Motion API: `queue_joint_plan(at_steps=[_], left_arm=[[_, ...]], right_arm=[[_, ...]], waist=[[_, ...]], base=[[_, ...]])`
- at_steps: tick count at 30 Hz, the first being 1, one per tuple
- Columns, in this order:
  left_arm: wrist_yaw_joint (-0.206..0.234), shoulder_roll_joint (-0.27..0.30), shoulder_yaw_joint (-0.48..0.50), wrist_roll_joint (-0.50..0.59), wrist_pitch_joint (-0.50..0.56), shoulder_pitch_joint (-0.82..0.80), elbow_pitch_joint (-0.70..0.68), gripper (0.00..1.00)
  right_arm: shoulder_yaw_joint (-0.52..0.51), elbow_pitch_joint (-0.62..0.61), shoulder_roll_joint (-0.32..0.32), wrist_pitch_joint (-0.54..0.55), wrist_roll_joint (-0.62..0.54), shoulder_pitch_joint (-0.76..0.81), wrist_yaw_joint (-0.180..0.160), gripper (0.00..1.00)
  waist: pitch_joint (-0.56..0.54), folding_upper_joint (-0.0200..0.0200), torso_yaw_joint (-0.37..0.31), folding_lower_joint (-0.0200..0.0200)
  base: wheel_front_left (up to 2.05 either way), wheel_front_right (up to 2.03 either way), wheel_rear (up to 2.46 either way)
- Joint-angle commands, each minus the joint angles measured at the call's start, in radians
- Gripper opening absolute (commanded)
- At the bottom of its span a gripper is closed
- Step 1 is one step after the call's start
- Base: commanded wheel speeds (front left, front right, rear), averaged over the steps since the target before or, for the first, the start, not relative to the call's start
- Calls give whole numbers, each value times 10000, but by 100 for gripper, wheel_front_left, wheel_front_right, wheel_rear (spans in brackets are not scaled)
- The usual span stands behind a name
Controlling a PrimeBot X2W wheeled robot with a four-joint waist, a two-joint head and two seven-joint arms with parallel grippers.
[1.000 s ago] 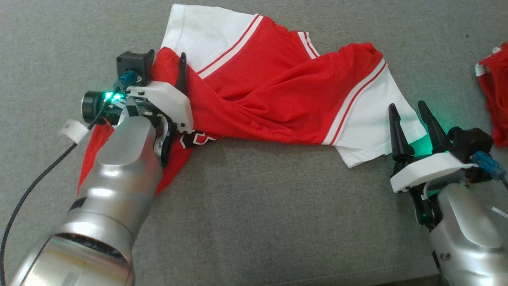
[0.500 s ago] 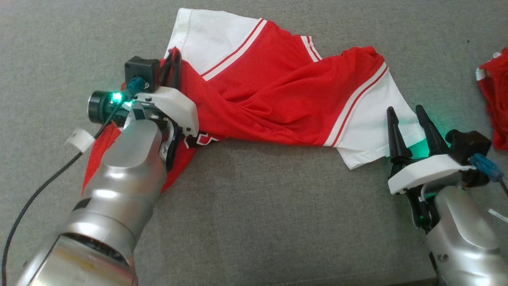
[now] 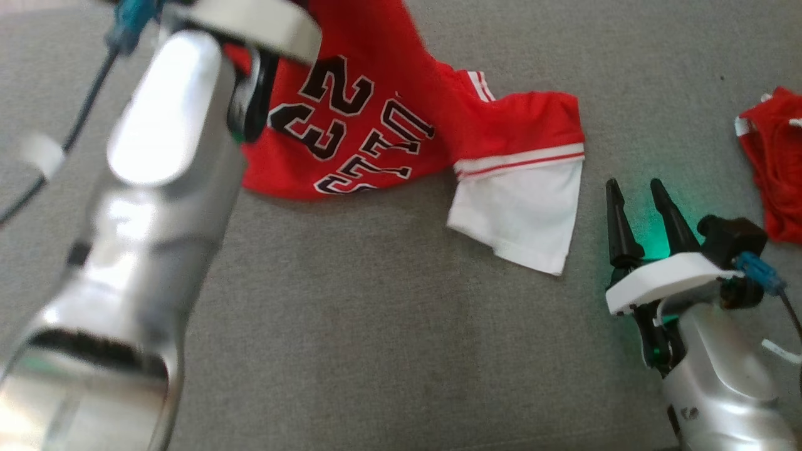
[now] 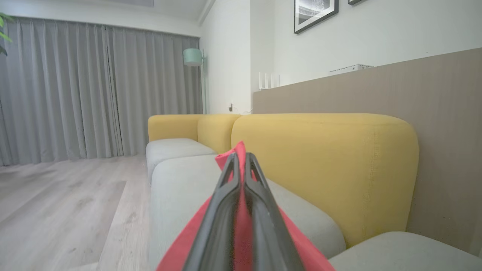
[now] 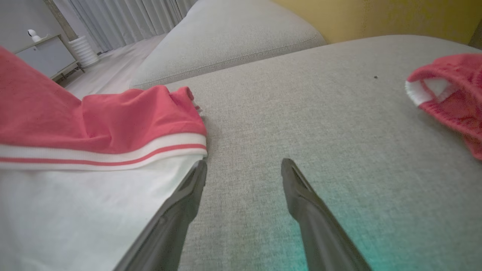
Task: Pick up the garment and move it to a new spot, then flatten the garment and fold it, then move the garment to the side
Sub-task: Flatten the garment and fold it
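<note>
Hanging from the left gripper (image 4: 241,156), fingers pinched on red cloth, the red number-23 jersey (image 3: 369,125) rested its white sleeve (image 3: 520,213) on the grey sofa cushion (image 3: 376,326), beside the right gripper (image 3: 633,188), fingers spread and empty.

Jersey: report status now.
Left pincer shut on jersey. Right pincer open beside white sleeve. Jersey partly raised, sleeve on grey cushion. Other red garment far right, apart.
</note>
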Motion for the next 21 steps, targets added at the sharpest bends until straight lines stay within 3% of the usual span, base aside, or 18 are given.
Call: queue_joint_plan(at_steps=[1,10,14,15,16,17,18,21], left_arm=[[-52,437,525,109,-37,552,-437,0],[-414,90,3000,394,-38,5481,-2885,0],[-671,-245,3933,528,-39,7427,-3166,0],[-716,-292,4072,587,-39,7717,-3092,7],[-757,-324,4170,671,-39,7948,-2982,27],[-782,-349,4306,700,-39,8133,-2832,68],[-794,-368,4452,750,-39,8282,-2666,100],[-761,-390,4775,950,-39,8480,-2520,100]], right_arm=[[133,-156,77,-38,52,145,-7,100],[-56,98,74,-38,76,558,-7,100],[-17,205,29,-38,73,621,-7,100],[8,229,27,-38,69,631,-7,100],[45,256,20,-38,75,641,-7,100],[104,289,21,-38,82,642,-7,100],[149,320,28,-38,86,646,-7,100],[205,335,51,-38,96,655,-7,100]], waist=[[-135,0,116,1],[-675,0,691,1],[-950,0,905,1],[-1010,0,936,1],[-1083,0,969,1],[-1132,0,980,1],[-1201,0,988,1],[-1321,0,996,1]], base=[[0,0,0],[0,0,0],[0,0,0],[0,0,0],[0,0,0],[0,0,0],[0,0,0],[0,0,0]])
